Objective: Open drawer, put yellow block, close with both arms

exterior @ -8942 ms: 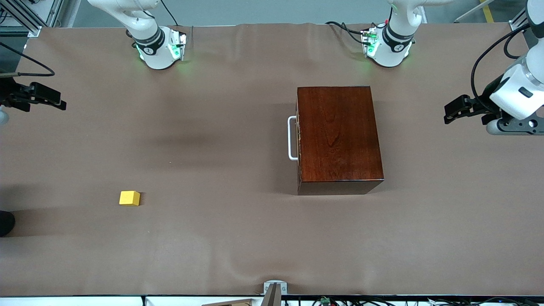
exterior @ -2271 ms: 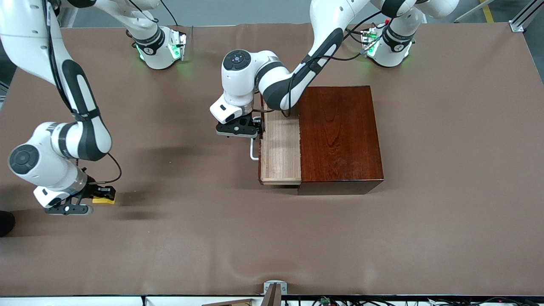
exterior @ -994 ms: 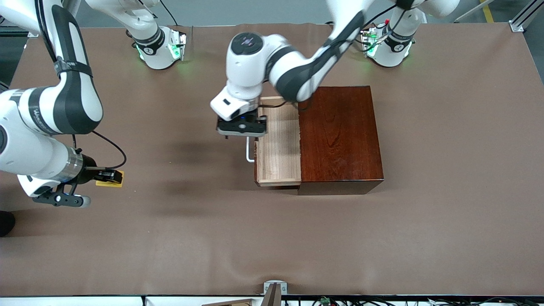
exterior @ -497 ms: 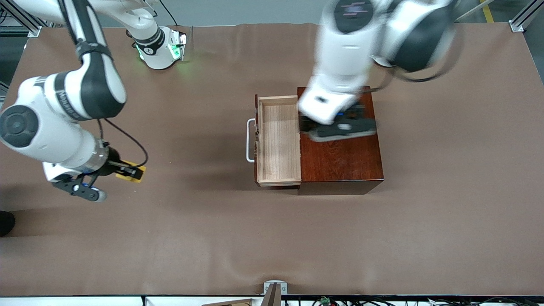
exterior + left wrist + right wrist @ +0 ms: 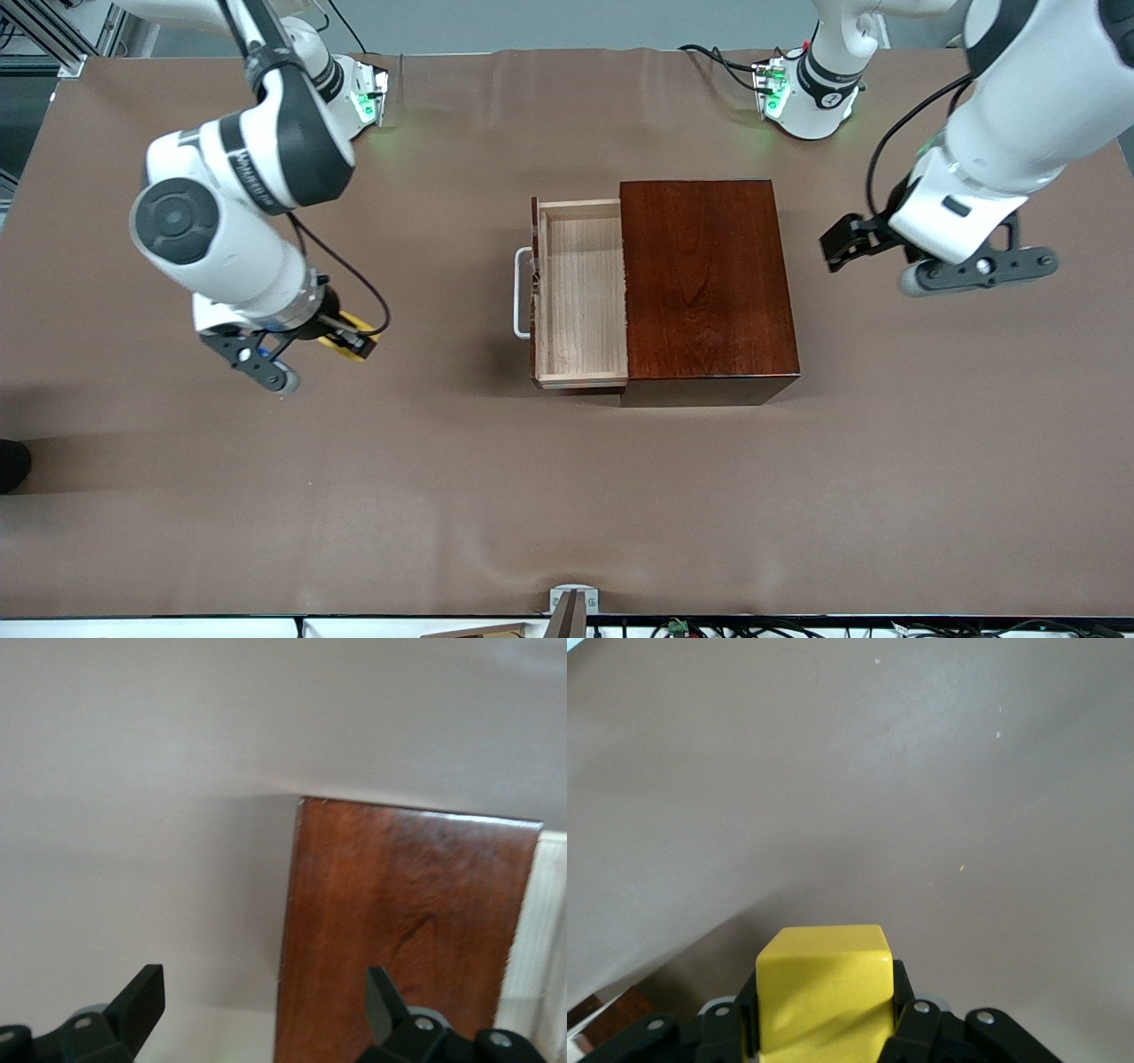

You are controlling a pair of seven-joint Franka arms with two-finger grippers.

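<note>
Yellow block point(image 5: 353, 339) in right gripper point(image 5: 347, 337)

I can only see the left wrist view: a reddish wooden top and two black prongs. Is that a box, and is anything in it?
Observer: Yes, a wooden box. Its drawer is pulled out toward the right arm's end of the table, and its pale inside holds nothing.
Operator: So what is meant to go in?
Observer: A yellow block. The right gripper is shut on it, up over the table, short of the drawer's white handle.
Operator: And my prongs?
Observer: They belong to the left gripper, which is open over the table beside the box, toward the left arm's end.
</note>
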